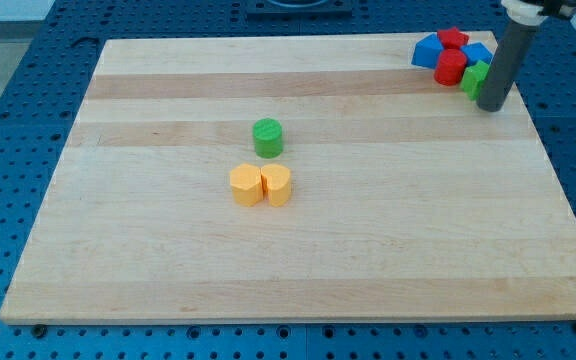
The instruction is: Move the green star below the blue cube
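Note:
My tip (491, 104) rests on the board at the view's top right, just right of and below a green block (475, 76) that the rod partly hides; its shape is hard to tell, likely the green star. The green block sits in a tight cluster with a blue block (429, 50) at the left, another blue block (478, 52) behind it, a red block (453, 39) at the top and a red cylinder-like block (450, 67) in the middle. I cannot tell which blue block is the cube.
A green cylinder (267, 137) stands near the board's middle. Just below it sit two yellow blocks side by side, one (246, 185) at the left and one (278, 184) at the right. The wooden board (298, 270) lies on a blue perforated table.

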Robot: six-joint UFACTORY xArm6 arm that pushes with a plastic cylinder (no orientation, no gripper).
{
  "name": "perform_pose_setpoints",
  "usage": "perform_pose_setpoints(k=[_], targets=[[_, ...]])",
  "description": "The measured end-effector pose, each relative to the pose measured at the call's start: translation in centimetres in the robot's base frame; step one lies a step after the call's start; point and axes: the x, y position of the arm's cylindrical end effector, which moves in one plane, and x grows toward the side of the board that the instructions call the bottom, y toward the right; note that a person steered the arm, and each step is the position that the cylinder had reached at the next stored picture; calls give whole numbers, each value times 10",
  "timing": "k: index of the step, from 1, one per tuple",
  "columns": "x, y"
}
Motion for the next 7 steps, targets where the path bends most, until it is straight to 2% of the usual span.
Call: perform_pose_setpoints(k=[1, 2, 4, 5, 6, 7], targets=[[2, -34], [-14, -46], [-25, -2], [-21, 1], [18, -16], [52, -74]])
